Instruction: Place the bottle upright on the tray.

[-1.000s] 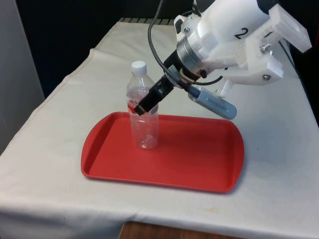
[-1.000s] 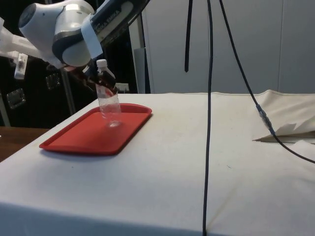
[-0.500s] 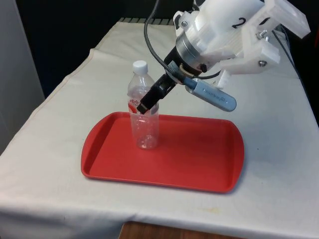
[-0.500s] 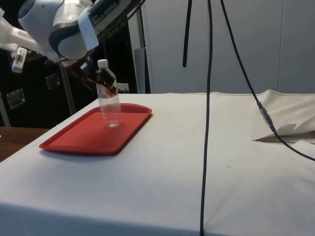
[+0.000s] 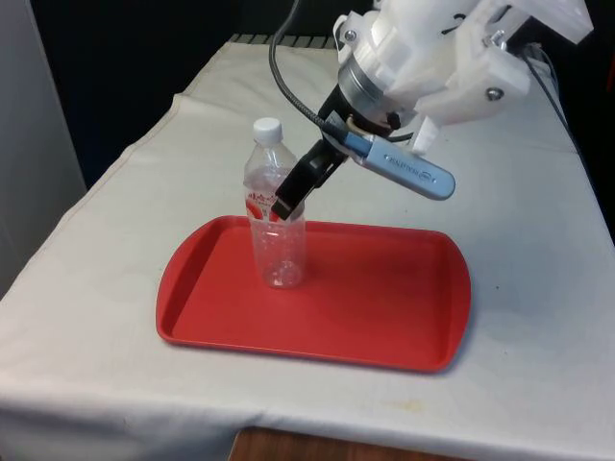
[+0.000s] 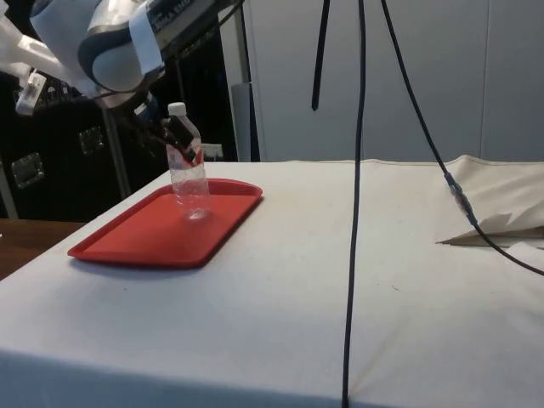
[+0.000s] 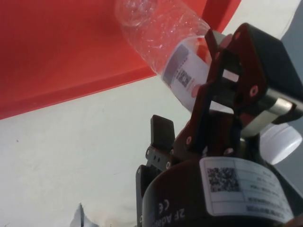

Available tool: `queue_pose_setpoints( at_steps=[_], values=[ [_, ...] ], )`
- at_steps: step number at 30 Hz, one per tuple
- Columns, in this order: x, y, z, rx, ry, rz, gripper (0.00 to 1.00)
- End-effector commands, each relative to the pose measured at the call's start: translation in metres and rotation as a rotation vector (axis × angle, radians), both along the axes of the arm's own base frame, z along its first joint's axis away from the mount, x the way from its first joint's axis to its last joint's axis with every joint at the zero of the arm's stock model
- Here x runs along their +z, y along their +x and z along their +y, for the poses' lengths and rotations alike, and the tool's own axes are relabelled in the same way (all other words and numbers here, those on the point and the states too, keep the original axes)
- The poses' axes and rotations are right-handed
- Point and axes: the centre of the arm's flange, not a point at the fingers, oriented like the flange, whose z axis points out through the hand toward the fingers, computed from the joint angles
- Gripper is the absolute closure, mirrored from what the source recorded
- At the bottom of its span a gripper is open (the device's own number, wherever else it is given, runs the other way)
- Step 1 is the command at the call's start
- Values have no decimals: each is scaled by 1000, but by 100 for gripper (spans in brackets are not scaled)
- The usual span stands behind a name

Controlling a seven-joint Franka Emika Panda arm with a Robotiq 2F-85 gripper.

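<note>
Open at the gripper (image 5: 291, 199), nothing clamped; sits mid-frame in the front view, overlapping the label band of the bottle (image 5: 276, 226). In the wrist view, one finger (image 7: 161, 130) well off the plastic, the other close by the label, contact hard to judge. Bottle upright, white cap (image 5: 267, 127) up, on the left part of the red tray (image 5: 384, 307). Upper left of the side view: fingertips partly lost against dark cabinets

One bottle (image 5: 276, 213), one red tray (image 5: 384, 307), one white cloth (image 5: 538, 288).
</note>
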Motion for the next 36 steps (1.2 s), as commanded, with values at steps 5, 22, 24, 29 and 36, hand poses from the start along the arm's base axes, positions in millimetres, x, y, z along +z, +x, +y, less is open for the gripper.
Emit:
queue_pose_setpoints(
  at_steps=[5,22,24,29,36],
  values=[
    [6,1,1,-8,47,-17,0],
    [16,3,2,-43,133,-38,0],
    [17,3,2,-45,138,-39,0],
    [22,4,2,-56,165,-47,0],
    [27,5,3,-67,197,-56,0]
  ],
)
